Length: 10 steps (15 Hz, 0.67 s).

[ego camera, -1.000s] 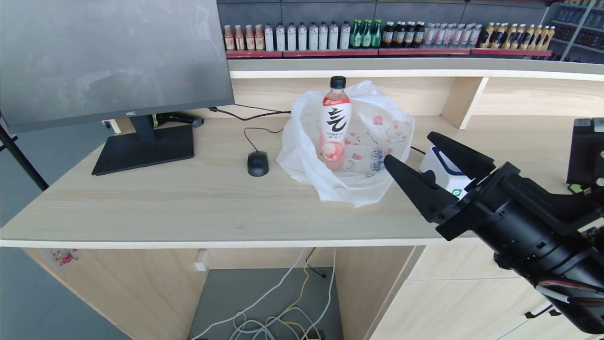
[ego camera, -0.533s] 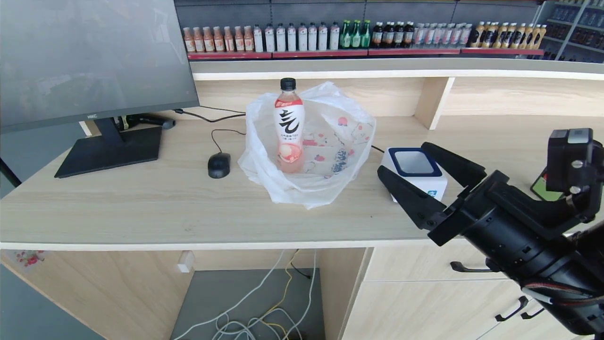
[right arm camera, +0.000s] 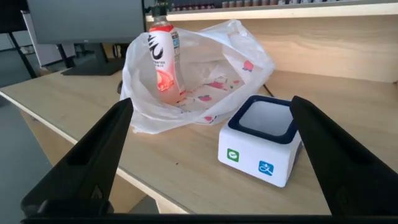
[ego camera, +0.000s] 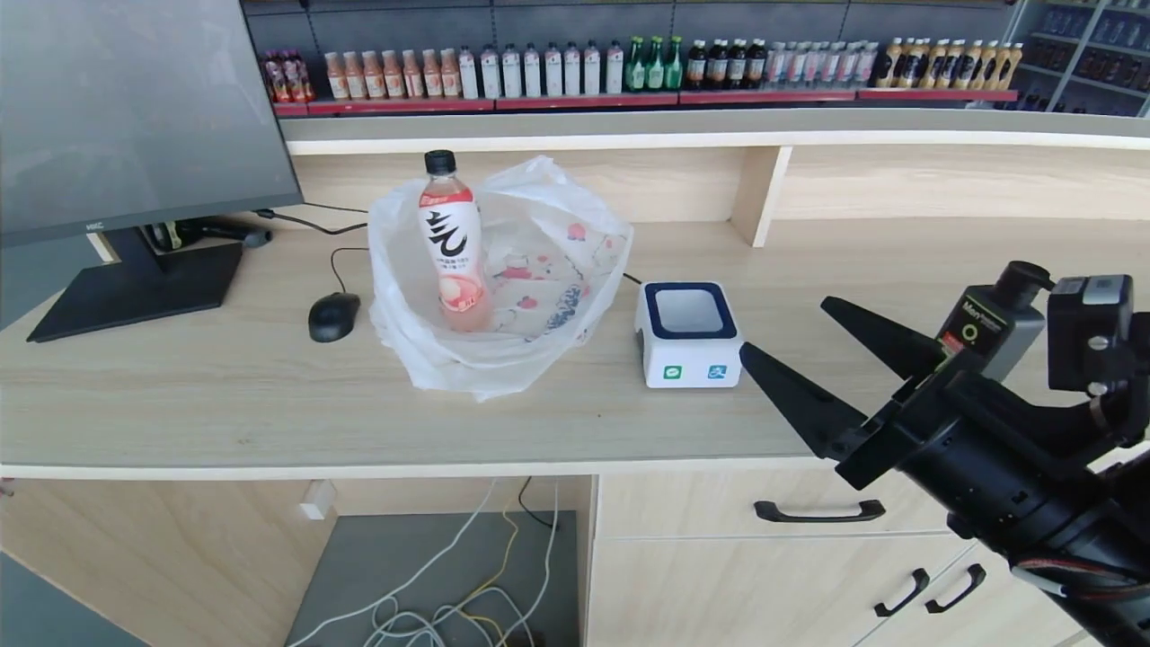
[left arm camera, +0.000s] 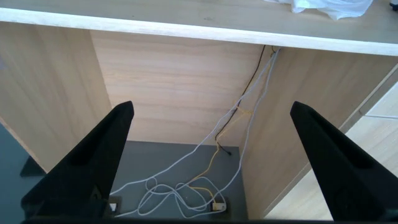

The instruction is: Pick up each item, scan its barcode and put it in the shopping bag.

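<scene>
Black right gripper (ego camera: 786, 326) hovers empty, jaws spread, by the near edge of the counter (ego camera: 225, 395). Just beyond it stands a grey bottle (ego camera: 988, 322), likely the next item to grasp. Farther off sit the white scanner (ego camera: 687, 334) and the shopping bag (ego camera: 539, 261), a pink bottle (ego camera: 452, 247) upright inside.

A shop checkout is shown: behind the pale wooden counter (ego camera: 225, 395), red shelves of bottled drinks (ego camera: 557, 74) are seen; on it, a white box-shaped barcode scanner (ego camera: 687, 334) and a white plastic shopping bag (ego camera: 575, 270) are set.
</scene>
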Available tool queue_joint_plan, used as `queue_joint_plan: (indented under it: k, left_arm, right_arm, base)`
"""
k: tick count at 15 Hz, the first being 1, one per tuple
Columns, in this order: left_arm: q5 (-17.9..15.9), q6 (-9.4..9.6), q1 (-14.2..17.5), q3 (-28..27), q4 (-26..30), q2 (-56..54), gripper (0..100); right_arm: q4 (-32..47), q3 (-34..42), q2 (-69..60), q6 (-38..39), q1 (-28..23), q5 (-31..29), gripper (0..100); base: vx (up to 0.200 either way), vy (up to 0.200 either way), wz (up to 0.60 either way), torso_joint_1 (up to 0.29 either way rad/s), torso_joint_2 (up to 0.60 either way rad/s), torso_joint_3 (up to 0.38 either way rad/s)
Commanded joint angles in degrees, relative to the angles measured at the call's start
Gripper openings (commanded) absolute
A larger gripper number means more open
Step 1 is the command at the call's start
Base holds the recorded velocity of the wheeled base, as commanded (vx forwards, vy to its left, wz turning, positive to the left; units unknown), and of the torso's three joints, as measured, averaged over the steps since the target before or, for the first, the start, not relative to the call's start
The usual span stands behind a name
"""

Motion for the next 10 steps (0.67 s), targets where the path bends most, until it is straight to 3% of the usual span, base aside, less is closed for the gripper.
queue_joint_plan:
  k: [1,9,10]
  left_arm:
    - [0.0,0.01,0.0,0.0,0.0,0.0,100]
    - [0.0,0.01,0.0,0.0,0.0,0.0,100]
    - [0.0,0.01,0.0,0.0,0.0,0.0,100]
  right_arm:
    - [0.0,1.4,-1.4,0.0,-0.1,0.0,100]
    - [0.0,3.6,-2.4,-0.1,-0.3,0.0,100]
    - [0.0,4.6,-3.0,-0.1,-0.3,0.0,100]
  base:
    - [0.000,-0.200,0.00,-0.007,0.01,0.007]
    - [0.000,-0.200,0.00,0.005,0.00,0.004]
    - [0.000,0.000,0.00,0.000,0.00,0.000]
